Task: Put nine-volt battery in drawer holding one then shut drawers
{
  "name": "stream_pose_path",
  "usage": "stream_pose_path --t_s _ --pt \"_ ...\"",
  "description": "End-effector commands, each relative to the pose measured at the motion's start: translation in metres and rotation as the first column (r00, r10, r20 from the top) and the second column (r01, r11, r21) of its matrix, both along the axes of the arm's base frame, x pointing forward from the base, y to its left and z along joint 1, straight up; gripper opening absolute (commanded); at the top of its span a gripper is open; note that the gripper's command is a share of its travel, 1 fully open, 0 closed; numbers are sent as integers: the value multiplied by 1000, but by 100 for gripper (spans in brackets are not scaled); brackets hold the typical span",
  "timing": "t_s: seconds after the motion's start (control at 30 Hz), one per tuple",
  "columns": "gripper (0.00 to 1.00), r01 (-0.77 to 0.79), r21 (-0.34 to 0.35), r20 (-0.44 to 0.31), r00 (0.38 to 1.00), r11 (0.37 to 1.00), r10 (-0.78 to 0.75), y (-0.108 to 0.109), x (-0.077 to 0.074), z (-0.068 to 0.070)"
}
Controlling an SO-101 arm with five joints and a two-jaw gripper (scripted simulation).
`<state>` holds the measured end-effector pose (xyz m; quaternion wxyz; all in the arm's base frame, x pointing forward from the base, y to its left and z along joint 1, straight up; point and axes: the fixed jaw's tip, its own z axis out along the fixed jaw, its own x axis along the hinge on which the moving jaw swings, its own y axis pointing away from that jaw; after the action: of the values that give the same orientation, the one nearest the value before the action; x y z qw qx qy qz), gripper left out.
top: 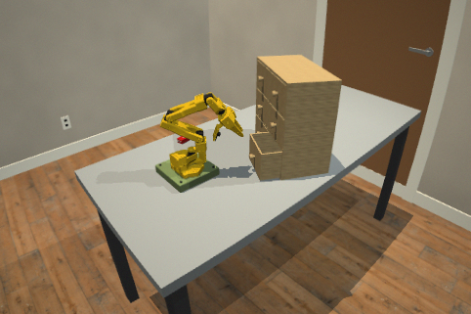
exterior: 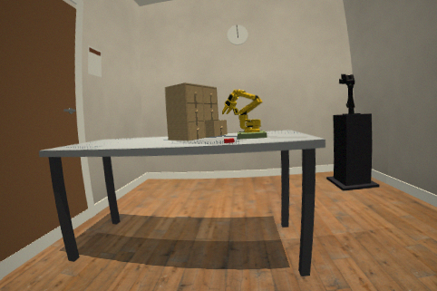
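The wooden drawer cabinet (top: 298, 113) stands on the table, and it also shows in the exterior view (exterior: 189, 110). Its bottom drawer (top: 266, 156) on the side nearest the arm is pulled partly out, also seen in the exterior view (exterior: 217, 128); what is inside is hidden. The other drawers look shut. A small red block, the nine-volt battery (top: 183, 139), lies on the table behind the arm, and it shows near the table edge in the exterior view (exterior: 229, 140). My gripper (top: 227, 133) hangs in the air above and to the left of the open drawer, jaws a little apart and empty; it also shows in the exterior view (exterior: 227, 110).
My arm's green base plate (top: 187, 172) sits left of the cabinet. A brown door (top: 391, 58) is behind the table. A black pedestal with a black robot arm (exterior: 353, 149) stands on the floor to the right.
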<state>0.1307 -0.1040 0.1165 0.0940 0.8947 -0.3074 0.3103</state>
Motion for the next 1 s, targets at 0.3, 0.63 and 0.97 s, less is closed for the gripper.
stream_pose_path --t_s 0.3,0.63,0.97 --pt "21 163 86 92 981 983 -170 -3 0 4" --pt "21 302 200 139 933 932 -332 -3 -1 3" --pt "21 448 345 170 834 825 -524 -2 -2 2"
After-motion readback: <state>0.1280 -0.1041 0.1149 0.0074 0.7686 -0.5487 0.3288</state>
